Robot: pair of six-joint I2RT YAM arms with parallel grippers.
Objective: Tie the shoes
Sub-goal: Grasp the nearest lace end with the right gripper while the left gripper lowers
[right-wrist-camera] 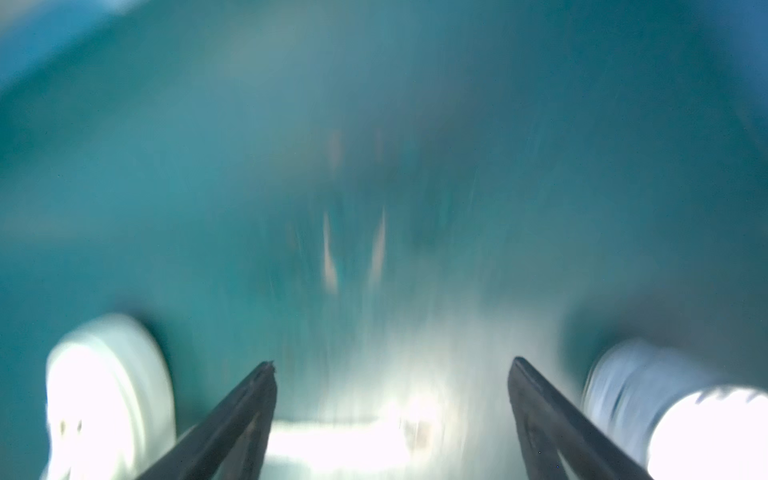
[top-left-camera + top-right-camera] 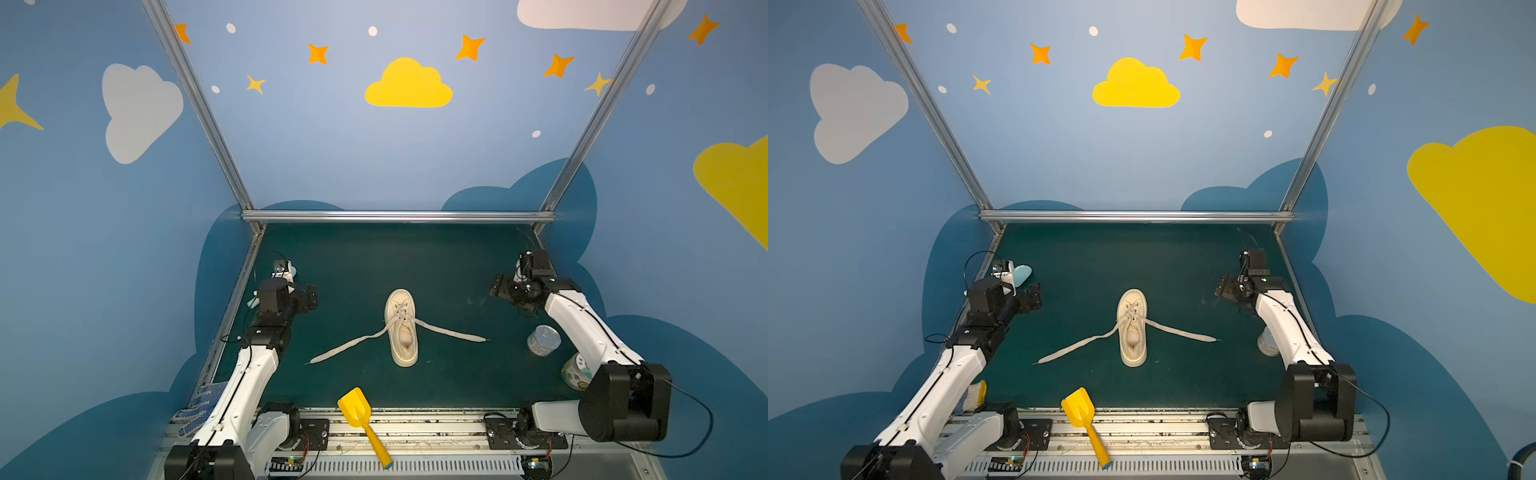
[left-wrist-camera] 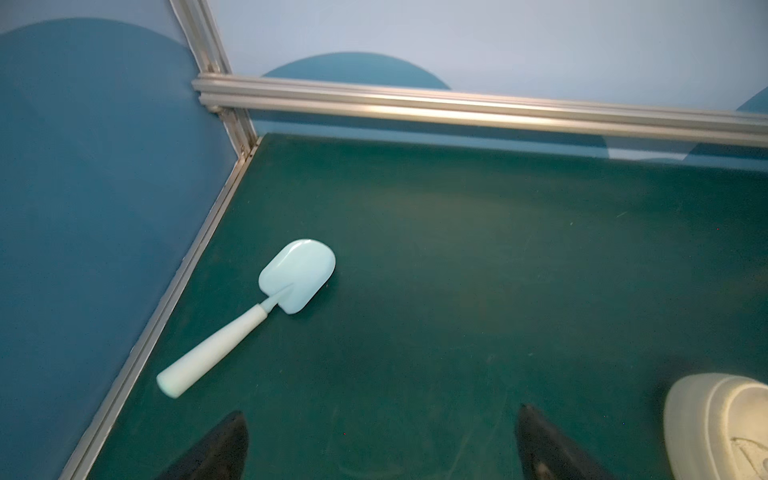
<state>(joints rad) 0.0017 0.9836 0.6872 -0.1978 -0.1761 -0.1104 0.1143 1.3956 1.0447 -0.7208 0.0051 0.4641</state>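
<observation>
The shoe, a cream low-top, stands near the middle of the green counter, toe toward the far edge and heel toward the near edge; its laces are untied, and each runs out flat on the counter to one side, one toward the left edge and the near side, one toward the right edge; neither lace is touched by an arm.

The left tool hangs over the counter by the left edge, well apart from the shoe; in the left wrist view its dark fingers stand wide with only bare counter between them, and the shoe's toe shows off to one side. The right tool hangs by the right edge toward the far corner, also well apart from the shoe; the right wrist view is blurred, yet its fingers stand wide and hold nothing.

A yellow shovel lies at the near edge with its handle over the rail; a pale blue shovel lies by the left edge near the far corner; two cans sit beside the right arm; a blue-dotted glove lies at the near left corner.
</observation>
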